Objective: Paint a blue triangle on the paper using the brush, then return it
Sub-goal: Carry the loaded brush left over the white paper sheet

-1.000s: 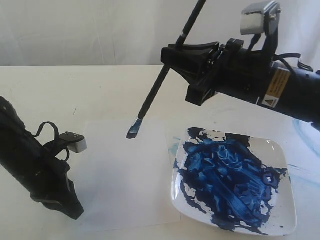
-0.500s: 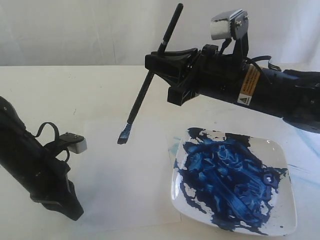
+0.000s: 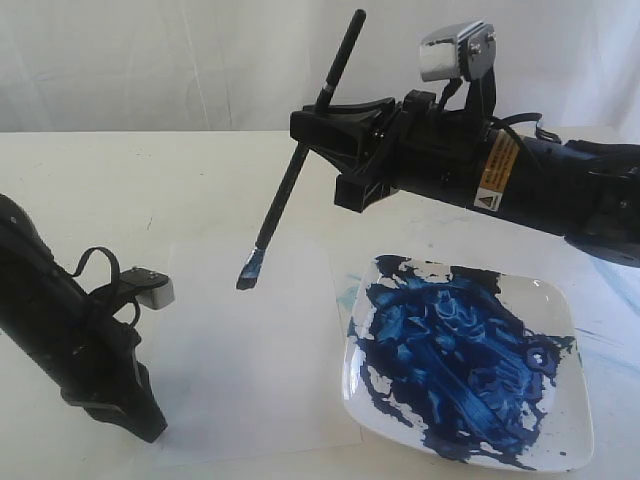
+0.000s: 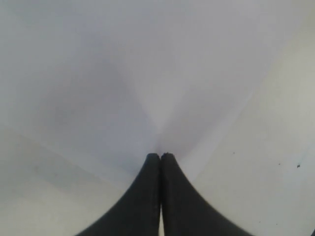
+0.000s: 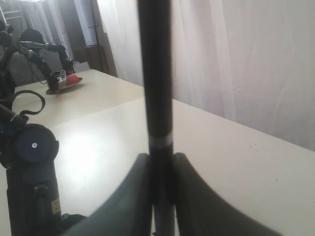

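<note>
Sq. white plate [image 3: 556,296] on R side of cream table [image 3: 150,180], exterior view. Most of its surface is covered w/ thick dark-blue paint [image 3: 450,350], swirled, w/ bare white left at rim & corners. Pale-blue smudge [image 3: 347,294] just beside plate's L edge; fainter blue streaks [image 3: 612,262] at far R edge of view. Small dark speck [image 3: 150,222] on tabletop, L half. White curtain [image 3: 180,60] w/ vertical folds behind table. R wrist view: second table in bkgd w/ a red obj. [image 5: 72,78] on a tray, too small to ID.

Both brush [image 5: 155,73] ends outside wrist view
</note>
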Controlling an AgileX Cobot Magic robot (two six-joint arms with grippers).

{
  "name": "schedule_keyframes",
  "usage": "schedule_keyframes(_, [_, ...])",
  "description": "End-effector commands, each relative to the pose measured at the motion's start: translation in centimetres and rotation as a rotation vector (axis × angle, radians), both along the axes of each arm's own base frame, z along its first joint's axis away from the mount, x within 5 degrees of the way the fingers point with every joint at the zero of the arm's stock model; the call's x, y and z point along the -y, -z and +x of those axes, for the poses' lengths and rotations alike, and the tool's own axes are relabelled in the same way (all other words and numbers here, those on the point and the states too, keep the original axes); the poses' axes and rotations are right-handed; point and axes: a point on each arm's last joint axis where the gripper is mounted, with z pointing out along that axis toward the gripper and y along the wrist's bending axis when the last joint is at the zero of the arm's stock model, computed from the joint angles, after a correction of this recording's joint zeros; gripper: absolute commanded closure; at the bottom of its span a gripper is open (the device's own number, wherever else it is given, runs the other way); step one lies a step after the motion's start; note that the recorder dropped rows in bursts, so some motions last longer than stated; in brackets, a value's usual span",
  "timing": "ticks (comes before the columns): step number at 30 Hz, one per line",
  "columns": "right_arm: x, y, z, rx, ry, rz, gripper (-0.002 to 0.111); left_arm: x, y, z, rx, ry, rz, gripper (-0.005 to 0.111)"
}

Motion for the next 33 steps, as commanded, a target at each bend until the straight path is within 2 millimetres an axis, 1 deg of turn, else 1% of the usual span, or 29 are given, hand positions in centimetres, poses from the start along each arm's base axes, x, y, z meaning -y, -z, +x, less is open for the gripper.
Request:
schedule_keyframes(1, [-0.1, 0.1, 0.3, 0.004, 0.006, 0.000, 0.108, 0.1, 0.7, -0.3, -0.039, 0.011, 0.000, 0.107])
schedule_keyframes(9, [-0.2, 0.3, 0.5, -0.011, 0.015, 0.016, 0.108, 0.1, 0.8, -0.2, -0.035, 0.005, 0.002, 0.107])
schedule_keyframes(12, [-0.3, 0.9, 0.9, -0.017, 0.017, 0.032, 0.108, 0.1, 0.8, -0.2, -0.035, 0.005, 0.002, 0.107])
schedule_keyframes(16, [-0.9, 1.1, 1.7, -0.013, -0.002, 0.054, 0.108, 0.1, 0.8, -0.2, -0.036, 0.009, 0.004, 0.107])
schedule_keyframes(21, [-2.4, 1.6, 2.3, -0.015, -0.046, 0.072, 0.108, 0.1, 0.8, -0.2, -0.036, 0.009, 0.004, 0.107])
schedule_keyframes(26, [-4.0, 2.7, 2.3, -0.036, -0.076, 0.049, 0.108, 0.1, 0.8, -0.2, -0.036, 0.009, 0.004, 0.107])
schedule_keyframes(27, [-4.2, 3.3, 2.4, -0.061, -0.049, 0.015, 0.108, 0.1, 0.8, -0.2, -0.036, 0.009, 0.004, 0.107])
schedule_keyframes(29, [-4.4, 3.7, 2.7, -0.101, 0.015, -0.018, 0.108, 0.1, 0.8, -0.2, -0.036, 0.009, 0.004, 0.107])
schedule_keyframes(33, [-4.3, 3.4, 3.3, -0.158, 0.101, 0.052, 0.108, 0.1, 0.8, -0.2, -0.036, 0.009, 0.004, 0.107])
